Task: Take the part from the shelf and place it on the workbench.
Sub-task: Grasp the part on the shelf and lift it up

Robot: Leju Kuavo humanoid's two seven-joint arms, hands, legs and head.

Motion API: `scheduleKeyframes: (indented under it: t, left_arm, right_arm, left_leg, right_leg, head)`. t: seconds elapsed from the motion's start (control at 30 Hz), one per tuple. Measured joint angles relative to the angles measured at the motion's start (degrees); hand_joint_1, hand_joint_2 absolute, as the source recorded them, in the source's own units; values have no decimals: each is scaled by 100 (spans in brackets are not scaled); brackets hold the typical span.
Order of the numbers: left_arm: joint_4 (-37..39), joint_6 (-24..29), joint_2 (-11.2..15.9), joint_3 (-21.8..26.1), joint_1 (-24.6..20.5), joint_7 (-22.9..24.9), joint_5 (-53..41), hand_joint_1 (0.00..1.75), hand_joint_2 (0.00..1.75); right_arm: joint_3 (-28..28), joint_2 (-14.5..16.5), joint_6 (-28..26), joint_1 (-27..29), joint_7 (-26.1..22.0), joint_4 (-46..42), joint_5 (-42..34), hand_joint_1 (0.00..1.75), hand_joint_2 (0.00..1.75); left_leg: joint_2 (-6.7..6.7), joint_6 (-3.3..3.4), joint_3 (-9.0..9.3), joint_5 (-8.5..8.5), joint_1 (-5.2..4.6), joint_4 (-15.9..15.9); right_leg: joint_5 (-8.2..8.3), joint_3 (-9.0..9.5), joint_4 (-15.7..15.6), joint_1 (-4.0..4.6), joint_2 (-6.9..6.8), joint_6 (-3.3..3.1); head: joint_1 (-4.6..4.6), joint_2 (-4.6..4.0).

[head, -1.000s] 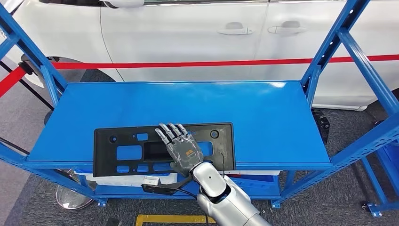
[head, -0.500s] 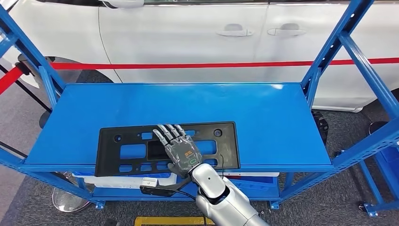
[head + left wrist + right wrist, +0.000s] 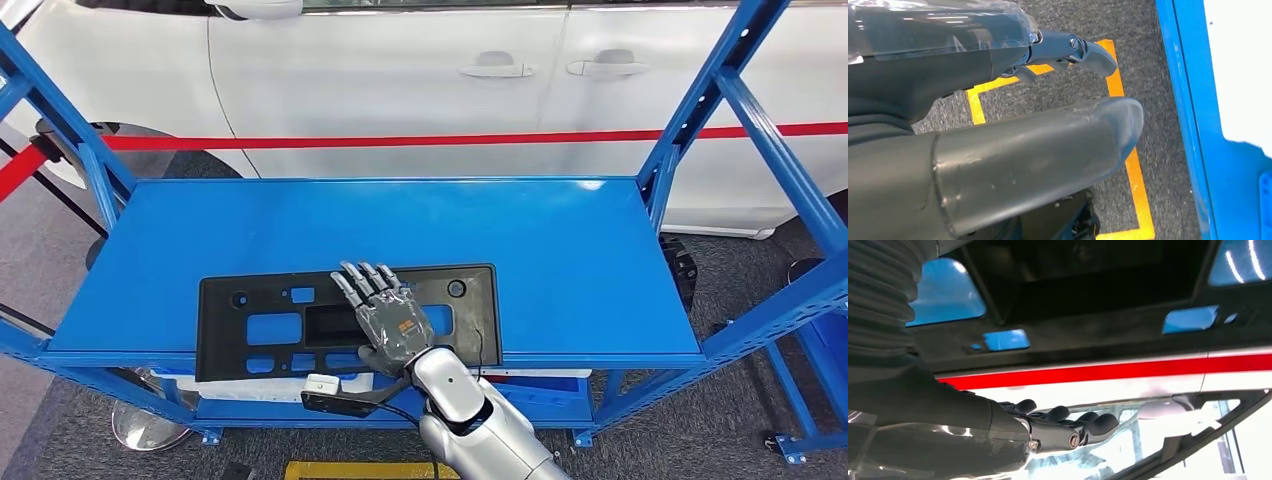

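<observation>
The part [image 3: 260,325] is a flat black plastic plate with several cut-outs. It is tilted up over the front of the blue shelf [image 3: 560,260], and its front edge sticks out past the shelf's lip. My right hand [image 3: 385,320] rests on the middle of the part, fingers stretched flat on top and thumb at the front edge. In the right wrist view the part [image 3: 1098,330] is above the hand's dark fingers [image 3: 1083,422]. My left hand [image 3: 1048,125] hangs over the floor, fingers apart and holding nothing.
Blue uprights [image 3: 700,110] and slanted braces frame both ends of the shelf. Behind it a red tape [image 3: 400,140] runs in front of a white car [image 3: 420,70]. A lower shelf level holds a white box [image 3: 260,385]. Yellow floor marking [image 3: 1128,165] lies beside the rack.
The part shifted a little to the right under my nearly still right hand, then came back left; the hand stays on it. The picture also shifted slightly.
</observation>
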Motion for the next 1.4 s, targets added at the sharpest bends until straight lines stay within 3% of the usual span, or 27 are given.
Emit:
scheduleKeyframes:
  t: [0.07,0.13,0.2,0.27,0.33,0.4,0.5,0.57,0.6,0.67,0.7,0.73,0.77,0.8,0.83,0.9,0.97,1.07,1.13,1.2,1.23,1.27,1.3,1.33,1.4]
  left_arm:
    - [0,6,11,4,-3,18,-36,0,0]
    - [0,7,22,9,3,26,-48,0,0]
    - [0,7,34,13,15,25,-50,0,0]
    - [0,6,38,20,21,24,-60,0,0]
    - [0,6,44,34,17,24,-86,0,0]
    - [0,7,50,50,7,23,-118,0,0]
    - [0,6,51,74,6,22,-147,0,0]
    - [0,2,49,98,4,22,-157,0,0]
    - [0,-2,49,113,0,22,-161,0,0]
    - [0,-13,51,137,-4,22,-171,0,0]
    - [0,-17,52,146,-3,22,-179,0,0]
    - [0,-24,54,152,-2,22,-193,0,0]
    - [0,-29,54,159,-2,22,-208,0,0]
    - [0,-32,54,168,-2,22,-226,0,0]
    - [0,-36,53,177,-3,21,-242,0,0]
    - [0,-40,49,193,-6,20,-260,0,0]
    - [0,-42,48,208,-7,18,-267,0,0]
    - [0,-42,50,251,-9,3,-271,0,0]
    - [0,-42,51,285,-7,-12,-274,0,0]
    - [0,-42,56,312,6,-22,-275,0,0]
    - [0,-41,60,323,15,-27,-273,0,0]
    - [0,-40,61,333,24,-32,-271,0,0]
    - [0,-40,62,343,30,-38,-267,0,0]
    - [0,-39,62,356,33,-47,-263,0,0]
    - [1,-46,62,389,33,-72,-261,0,0]
  right_arm:
    - [0,5,-31,7,0,-20,-11,0,175]
    - [0,8,-38,28,-1,-35,-20,0,175]
    - [0,5,-43,52,-10,-37,-47,0,175]
    - [0,4,-70,53,-42,-39,-109,0,175]
    - [0,5,-109,44,-71,-42,-181,0,175]
    - [0,5,-142,34,-81,-51,-232,0,175]
    - [0,5,-187,25,-89,-82,-280,0,175]
    - [0,4,-220,14,-97,-94,-300,0,175]
    - [0,4,-241,6,-103,-98,-316,0,175]
    - [0,-4,-290,-3,-120,-104,-371,0,175]
    - [0,-13,-310,-2,-130,-104,-402,0,175]
    - [0,-23,-327,-1,-141,-109,-437,0,175]
    - [0,-31,-345,-3,-155,-125,-478,0,175]
    - [0,-36,-374,-10,-176,-162,-540,0,175]
    - [0,-37,-415,-25,-205,-229,-620,0,175]
    - [0,-29,-488,-78,-266,-417,-785,0,175]
    - [0,-22,-512,-124,-291,-595,-891,0,175]
    - [0,-19,-548,-135,-329,-845,-1032,0,175]
    - [0,-22,-585,-133,-373,-1090,-1175,0,175]
    - [0,-43,-594,-116,-398,-1329,-1296,0,175]
    - [0,-61,-591,-95,-403,-1431,-1341,0,175]
    - [0,-83,-588,-69,-408,-1536,-1382,0,175]
    - [0,-106,-586,-40,-413,-1639,-1422,0,175]
    - [0,-128,-583,-16,-419,-1742,-1461,0,175]
    - [-2,-173,-576,18,-453,-1937,-1543,0,175]
  left_leg:
    - [4,-54,-176,-260,14,415]
    - [5,-98,-537,-615,24,1176]
    - [5,-122,-795,-760,28,1678]
    - [6,-121,-734,-532,30,1486]
    - [11,-99,-383,-92,33,699]
    - [6,-45,-91,121,12,74]
    - [-5,67,-49,123,-12,-40]
    - [1,144,-38,150,8,-75]
    - [6,180,-35,162,19,-92]
    - [15,219,-49,164,12,-93]
    - [17,226,-55,165,8,-91]
    - [15,228,-58,164,5,-88]
    - [11,226,-58,163,4,-83]
    - [4,220,-55,158,3,-75]
    - [-1,208,-54,150,2,-64]
    - [-7,165,-70,127,-21,-29]
    - [-5,106,-86,120,-34,-20]
    - [-1,15,-115,34,-16,71]
    - [3,-42,-337,-272,2,581]
    - [4,-91,-689,-598,18,1334]
    - [5,-107,-802,-641,25,1559]
    - [6,-117,-811,-564,32,1560]
    - [7,-122,-715,-393,40,1343]
    - [10,-122,-529,-169,50,944]
    - [1,-93,-198,98,39,255]
  right_leg:
    - [15,28,-41,-31,-10,-56]
    - [8,29,-42,-24,-16,-79]
    - [3,29,-40,-18,-17,-85]
    - [-5,46,-37,-17,-10,-78]
    - [-28,84,-30,-18,-3,-52]
    - [-53,93,-9,4,2,-4]
    - [-58,79,-6,17,1,86]
    - [-171,28,130,10,-2,144]
    - [-316,-75,356,7,-3,168]
    - [-686,-435,1102,-9,-4,201]
    - [-802,-604,1437,-14,-4,212]
    - [-809,-694,1602,-17,-4,216]
    - [-704,-675,1542,-17,-5,211]
    - [-513,-549,1267,-16,-5,193]
    - [-301,-359,868,-11,-5,161]
    - [-65,-54,210,16,-8,102]
    - [-57,11,35,42,-6,68]
    - [-21,31,-20,14,-8,-12]
    - [-9,54,-51,-12,-23,-58]
    - [-16,57,-47,-12,-29,-76]
    - [-21,60,-44,-11,-29,-77]
    - [-28,66,-40,-14,-28,-74]
    - [-38,77,-33,-17,-24,-66]
    - [-53,89,-19,-22,-19,-49]
    - [-77,81,28,-6,-10,-1]
  head:
    - [-31,0]
    - [-55,0]
    - [-57,0]
    - [-61,0]
    - [-64,0]
    - [-63,0]
    - [-60,0]
    - [-45,-1]
    - [-30,-1]
    - [1,0]
    - [4,0]
    - [5,0]
    - [7,0]
    - [10,0]
    - [14,0]
    - [16,0]
    - [13,0]
    - [4,0]
    - [-25,0]
    - [-46,0]
    - [-47,0]
    - [-48,0]
    - [-47,0]
    - [-47,0]
    - [-49,0]
